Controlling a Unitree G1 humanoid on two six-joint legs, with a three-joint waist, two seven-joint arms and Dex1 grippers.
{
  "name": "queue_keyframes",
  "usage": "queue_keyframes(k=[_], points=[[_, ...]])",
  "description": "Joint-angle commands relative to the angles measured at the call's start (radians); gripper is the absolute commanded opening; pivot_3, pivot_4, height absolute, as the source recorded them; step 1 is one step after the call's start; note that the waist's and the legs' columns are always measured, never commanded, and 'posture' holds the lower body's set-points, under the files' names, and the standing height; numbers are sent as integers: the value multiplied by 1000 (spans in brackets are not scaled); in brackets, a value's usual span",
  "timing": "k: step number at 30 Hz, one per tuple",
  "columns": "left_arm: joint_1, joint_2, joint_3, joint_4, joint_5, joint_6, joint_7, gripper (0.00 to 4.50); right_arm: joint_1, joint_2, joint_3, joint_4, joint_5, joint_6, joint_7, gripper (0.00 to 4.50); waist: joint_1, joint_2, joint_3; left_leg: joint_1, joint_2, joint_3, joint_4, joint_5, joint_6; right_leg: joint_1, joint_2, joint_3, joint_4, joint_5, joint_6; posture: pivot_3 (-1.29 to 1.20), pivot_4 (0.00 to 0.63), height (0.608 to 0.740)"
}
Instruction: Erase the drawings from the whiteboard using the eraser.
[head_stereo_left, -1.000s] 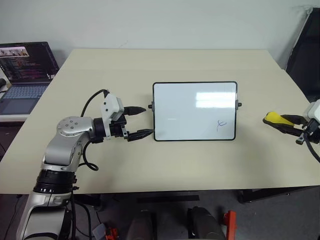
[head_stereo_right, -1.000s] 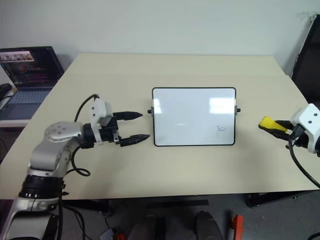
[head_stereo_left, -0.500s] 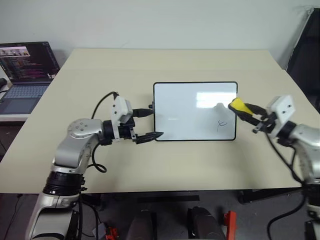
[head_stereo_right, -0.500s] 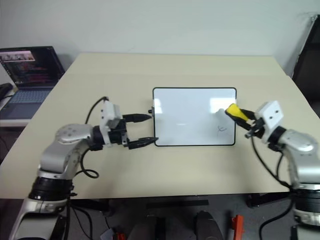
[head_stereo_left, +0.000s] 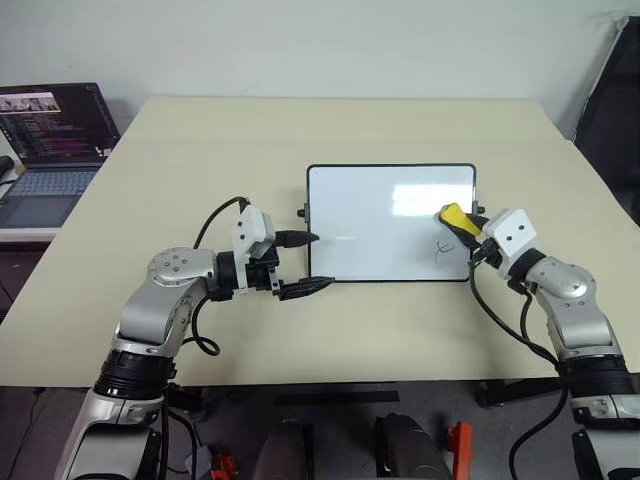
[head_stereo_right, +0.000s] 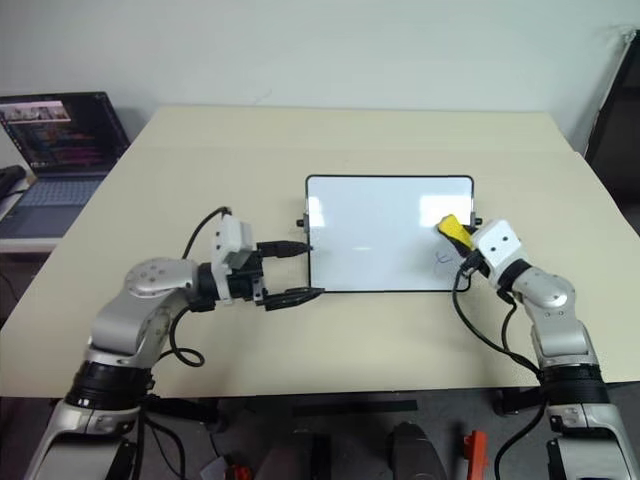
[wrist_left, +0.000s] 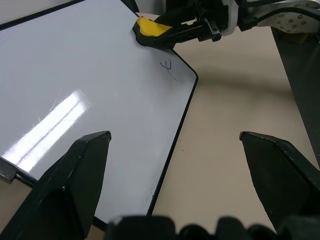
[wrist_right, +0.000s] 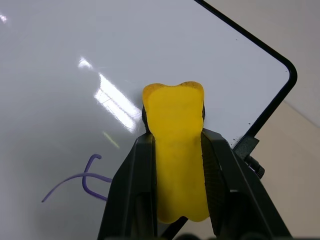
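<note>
The whiteboard (head_stereo_left: 380, 215) lies flat in the middle of the table, with one small blue drawing (head_stereo_left: 443, 248) near its front right corner. My right gripper (head_stereo_left: 468, 228) is shut on the yellow eraser (head_stereo_left: 455, 217), whose tip hangs over the board's right part, just behind the drawing (wrist_right: 80, 180). In the right wrist view the eraser (wrist_right: 177, 150) sits clamped between both fingers. My left gripper (head_stereo_left: 322, 261) is open at the board's front left corner. One of its fingers is over the board's left edge, the other over the table in front.
The beige table (head_stereo_left: 300, 330) has bare room all round the board. A laptop (head_stereo_left: 50, 140) stands open on a lower surface off the table's left side. A dark chair (head_stereo_left: 612, 110) is beyond the far right corner.
My right arm swung in from the table's right edge, carrying the eraser over the board's right side and lower. My left gripper shifted right, up to the board's corner.
</note>
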Motion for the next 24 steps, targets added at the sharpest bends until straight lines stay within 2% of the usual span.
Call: queue_keyframes(k=[1,7,10,12,18,24], points=[[-16,7,9,-21,-2,-17,-2,4500,20,-21,51,56,-52,-23,23,856,0,0,0,0,0,0,0,0,0,0,0,0,0,0,0,0,150,740],[-7,14,16,-30,-3,-14,2,4500,131,-22,155,67,-77,-41,107,854,-5,-6,-6,5,0,0,0,0,0,5,0,0,1,0,0,0,150,740],[-6,19,18,-28,-1,-15,3,4500,177,-24,189,-8,-59,4,161,851,-14,-7,-7,20,1,-1,0,0,0,21,0,-1,-3,-3,-2,0,150,740],[-5,22,19,-27,-2,-16,2,4500,190,-23,193,-44,-49,27,169,849,-18,-8,-7,22,1,0,0,0,0,22,0,0,-2,-6,-2,0,150,740],[-17,16,12,-13,2,-22,0,4500,134,-32,143,-34,-75,24,96,837,-19,-8,-7,25,1,-1,0,0,0,25,1,-1,-2,-5,-3,0,150,740],[-32,4,5,1,7,-28,-3,4500,0,-65,86,102,-158,16,-80,833,-19,-8,-7,24,1,0,1,1,1,24,1,1,-2,-3,-2,0,150,740]])
